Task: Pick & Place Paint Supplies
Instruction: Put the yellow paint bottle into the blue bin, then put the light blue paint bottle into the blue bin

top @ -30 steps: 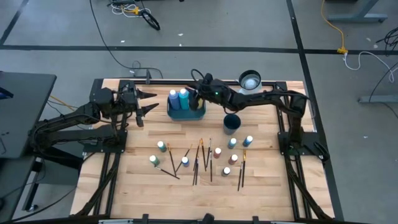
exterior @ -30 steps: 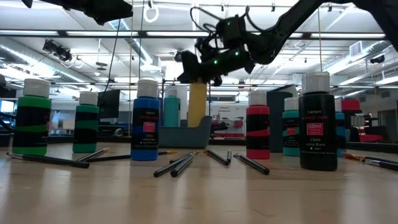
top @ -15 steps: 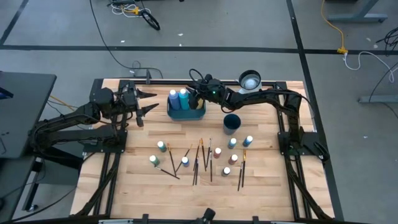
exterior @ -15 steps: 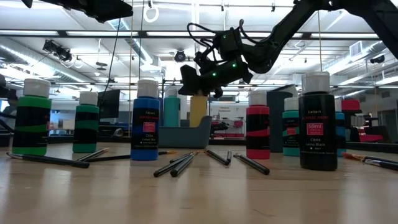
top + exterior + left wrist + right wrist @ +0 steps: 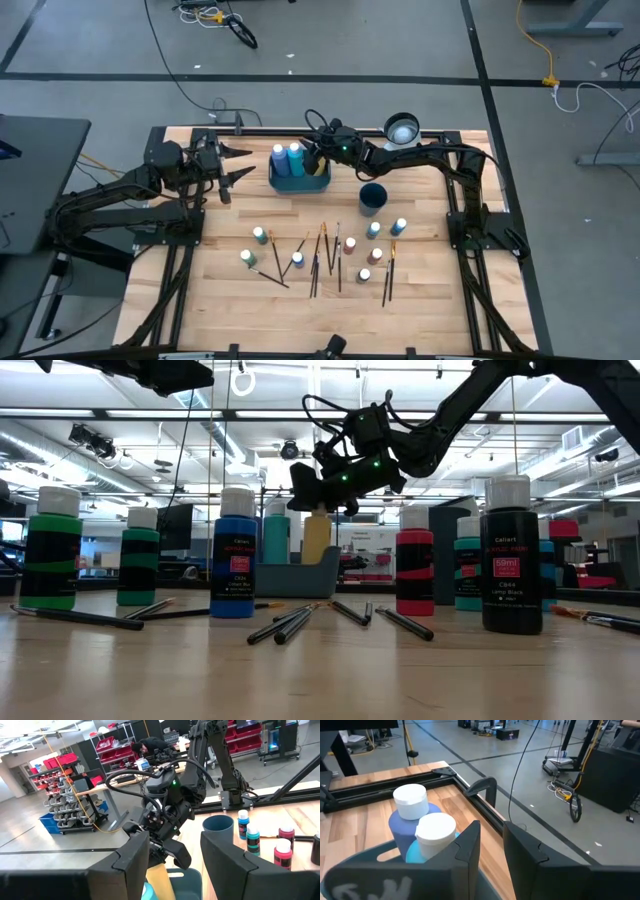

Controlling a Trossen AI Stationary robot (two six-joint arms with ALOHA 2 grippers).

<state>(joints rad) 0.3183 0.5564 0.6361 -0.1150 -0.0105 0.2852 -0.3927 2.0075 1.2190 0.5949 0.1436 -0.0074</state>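
High view showed everything best placed against the teal tray [image 5: 300, 182] at the far middle of the table [image 5: 430, 300]. Well to the tray's left, the left hand [image 5: 232, 164] hovered above the table with its fingers spread wide and nothing between them. Inside the tray stood two bottles [image 5: 287, 155] with pale caps, one blue and one teal, and beside them, at the tray's right end, a yellow bottle [image 5: 316, 538] stood upright. The right hand [image 5: 322, 156] sat directly over that yellow bottle, fingers on either side of its top; whether they pinched it or had parted I could not tell. Just right of the tray and nearer the front was the dark blue cup [image 5: 373, 197]. Well in front of the tray, scattered bottles [image 5: 260, 235] with white tops stood upright among thin dark-handled brushes [image 5: 318, 258] lying flat.
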